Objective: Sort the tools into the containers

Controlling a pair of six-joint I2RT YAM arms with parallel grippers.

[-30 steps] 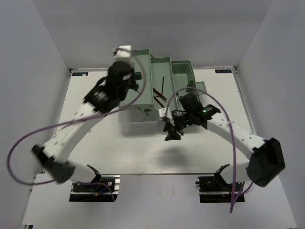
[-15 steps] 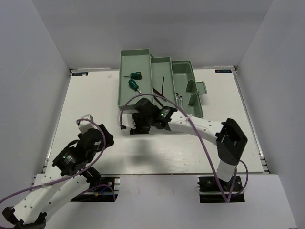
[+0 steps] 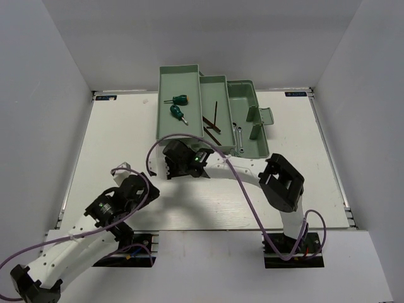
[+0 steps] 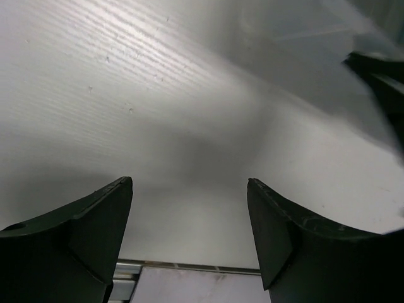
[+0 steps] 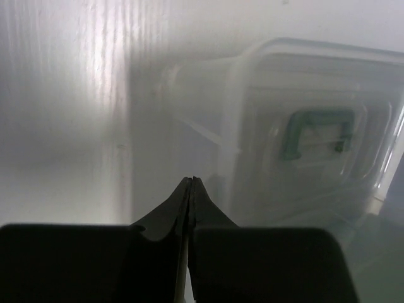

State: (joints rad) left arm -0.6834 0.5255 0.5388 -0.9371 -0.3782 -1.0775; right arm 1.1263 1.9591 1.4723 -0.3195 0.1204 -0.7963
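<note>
**Left fingers** (image 4: 95, 214): nearest item, lower left of the overhead view. Spread wide with nothing between them. Bare counter (image 3: 113, 139) lies beneath.

**Right fingers** (image 5: 165, 218): centre of the overhead view, with the arm reaching leftward from its base at lower right. The tips are pressed together and nothing is visibly held.

**Lid** (image 5: 303, 82): translucent, with a green handle. It lies flat just ahead and right of the right fingers in the wrist view. Whether they touch it cannot be told.

**Toolbox** (image 3: 180, 82): upper centre, with its trays stepped open.
- Left tray: two screwdrivers (image 3: 177, 99), one lying across the frame and one slanted.
- Middle tray: hex keys (image 3: 214, 112), one with its long axis running up and down the frame and one diagonal.
- Right compartment: wrenches (image 3: 237, 130), small and silver, probably two.

**Assessment:**
- No tool shows loose on the counter, so the sorting appears finished.
- The right arm is the nearer to the box, and all contents lie beyond its fingers, toward the top of the frame.
- Those fingers sit tight against the box's near edge.
- Open room lies below and to the left, and withdrawal looks freest downward.
</note>
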